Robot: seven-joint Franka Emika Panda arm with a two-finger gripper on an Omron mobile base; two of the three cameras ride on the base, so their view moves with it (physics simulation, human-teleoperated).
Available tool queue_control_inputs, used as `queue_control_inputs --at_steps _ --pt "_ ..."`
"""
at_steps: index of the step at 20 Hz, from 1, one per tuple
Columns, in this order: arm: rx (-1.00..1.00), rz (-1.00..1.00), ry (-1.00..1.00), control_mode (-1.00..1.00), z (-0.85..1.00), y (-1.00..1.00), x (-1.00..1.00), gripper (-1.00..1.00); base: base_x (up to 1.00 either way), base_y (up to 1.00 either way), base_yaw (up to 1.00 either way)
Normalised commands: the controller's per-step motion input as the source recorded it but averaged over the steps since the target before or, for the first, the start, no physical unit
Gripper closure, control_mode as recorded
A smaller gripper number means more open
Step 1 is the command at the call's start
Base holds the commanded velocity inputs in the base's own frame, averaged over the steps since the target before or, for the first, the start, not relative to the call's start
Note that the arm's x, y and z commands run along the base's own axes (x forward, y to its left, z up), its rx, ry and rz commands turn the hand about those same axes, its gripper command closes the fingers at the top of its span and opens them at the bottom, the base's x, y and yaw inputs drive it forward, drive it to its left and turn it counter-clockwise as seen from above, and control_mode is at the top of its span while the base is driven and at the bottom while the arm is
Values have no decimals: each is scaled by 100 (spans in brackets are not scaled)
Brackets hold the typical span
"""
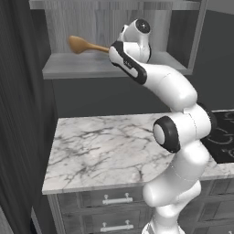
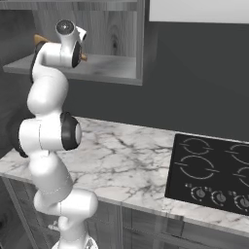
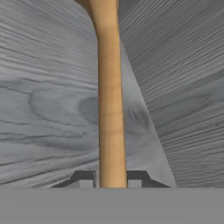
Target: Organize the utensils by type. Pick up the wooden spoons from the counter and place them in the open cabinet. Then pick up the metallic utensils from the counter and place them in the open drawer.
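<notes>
My arm (image 1: 176,151) is glossy white — fat rounded segments swelling one into the next, each joint banded in dark grey-black with a pale round cap set in it, the topmost housing ending in a small dark disc — and my two fingertips (image 3: 135,178) are small, dark and square-cut.

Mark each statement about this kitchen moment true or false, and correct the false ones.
1. The two-finger gripper grips the orange-tan wooden spoon by its handle. True.
2. The spoon's bowl lies on the white marble counter. False: it is up inside the grey wood-grain wall cabinet.
3. The black cooktop holds a pot. False: it is bare.
4. The spoon's bowl points away from the gripper. True.
</notes>
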Motion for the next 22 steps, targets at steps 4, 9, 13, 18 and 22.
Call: queue_control_inputs --at_steps 4,9,13,18,22 --pt "0 0 0 -100 -11 26 31 100 0 0 0" --pt "0 0 0 -100 -12 31 27 100 0 0 0" --pt "0 0 0 -100 -5 24 14 100 0 0 0" --pt "0 0 0 -100 -4 12 15 100 0 0 0" --pt "0 0 0 -100 -8 3 14 -100 0 0 0"
